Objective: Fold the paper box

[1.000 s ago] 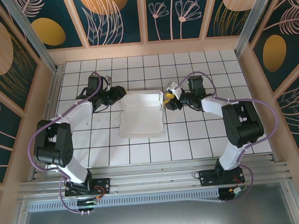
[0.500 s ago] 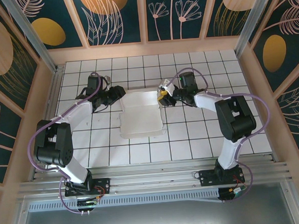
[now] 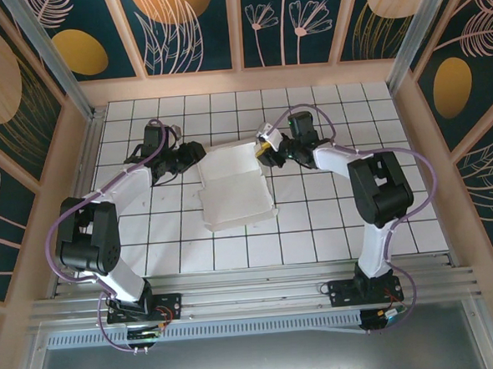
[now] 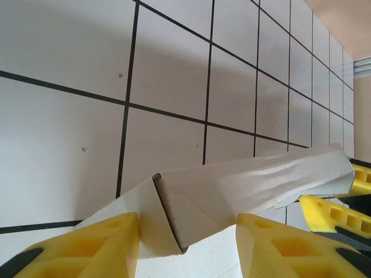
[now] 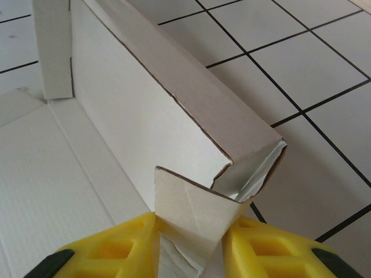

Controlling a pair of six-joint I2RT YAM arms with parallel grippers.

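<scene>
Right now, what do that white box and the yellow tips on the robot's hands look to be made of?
The paper box looks like thin matte cardboard: its cut edges show a brown core, and it creases sharply without cracking. One inner face appears finely ribbed. The yellow fingertips look like moulded plastic or firm rubber with a dull finish and recessed slots; which of the two I cannot tell.

The overhead camera looked steeply down from behind the arm bases at the whole gridded tabletop (image 3: 332, 221). Both wrist cameras sat very close, facing opposite ends of the paper box (image 3: 234, 185), mid-frame overhead.
</scene>
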